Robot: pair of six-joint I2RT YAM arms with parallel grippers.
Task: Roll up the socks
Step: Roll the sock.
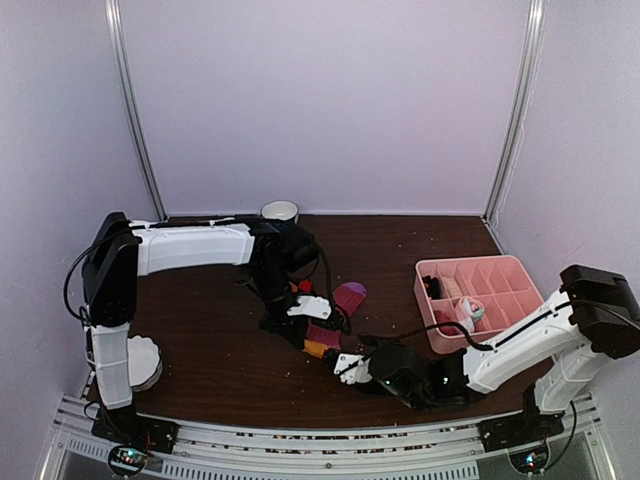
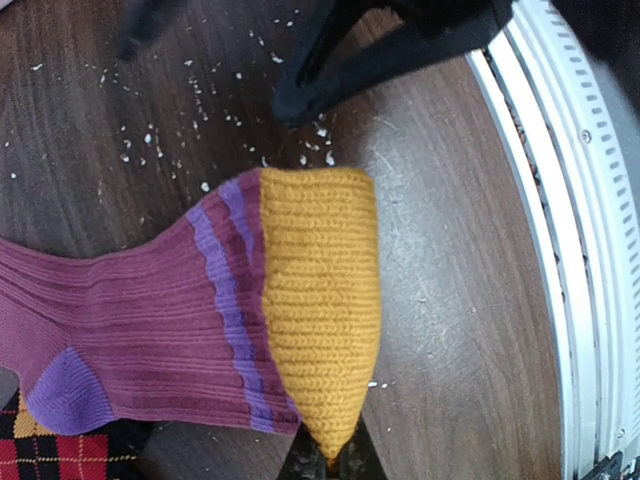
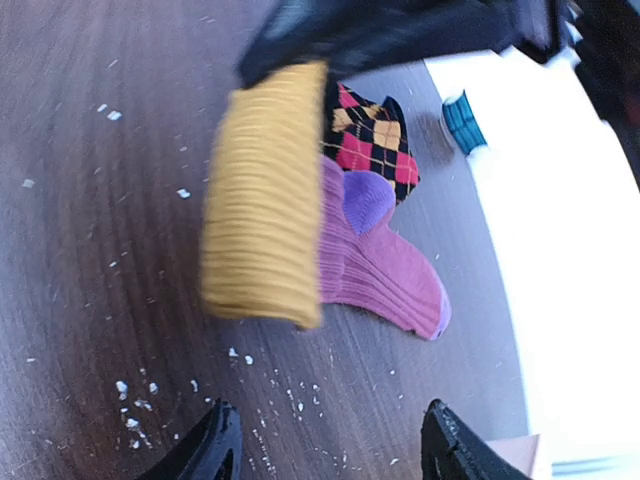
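The purple-magenta striped sock lies on the dark table, its orange end lifted and pinched at the tip by my left gripper, which is shut on it. Under it lies the black argyle sock, of which only a corner shows. From above, the socks sit mid-table, with the left gripper over the orange end. My right gripper stands open just short of the orange end, nothing between its fingers. Behind that end are the purple sock and the argyle sock.
A pink compartment tray stands at the right, with a pale rolled bundle in its near corner. There is a white cup at the back and a white round object by the left arm's base. Crumbs dot the table, and the white rail runs close by.
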